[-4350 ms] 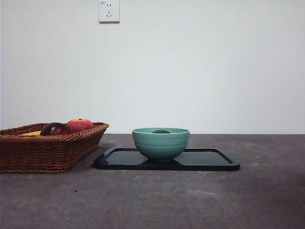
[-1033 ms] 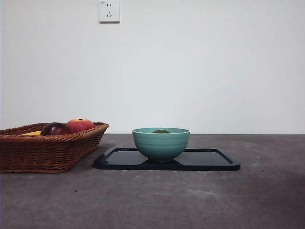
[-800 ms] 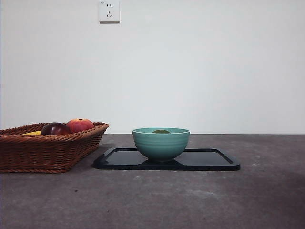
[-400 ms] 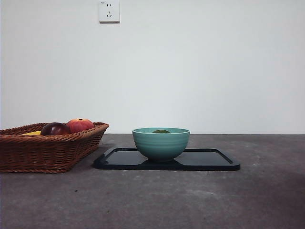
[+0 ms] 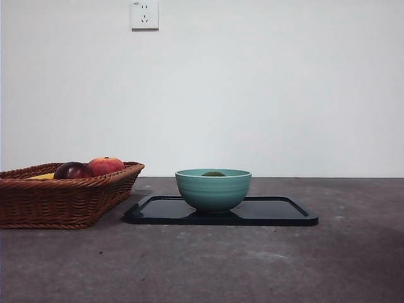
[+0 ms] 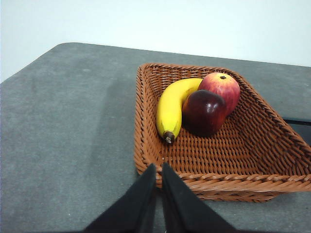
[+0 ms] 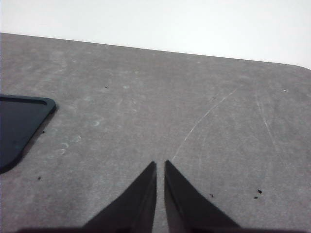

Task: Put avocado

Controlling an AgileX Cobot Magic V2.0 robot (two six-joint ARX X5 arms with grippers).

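The avocado [image 5: 213, 173] already sits in the teal bowl [image 5: 213, 192] on the black tray [image 5: 278, 211], centre frame, so the placing looks done. Left gripper [image 6: 158, 171] and right gripper [image 7: 160, 168] are closed and empty, waiting clear of it.

Only the avocado [image 5: 213, 173]'s dark top shows above the teal bowl [image 5: 213, 190]'s rim. The basket [image 5: 63, 202] and tray [image 7: 19, 124] run off their frames' edges.
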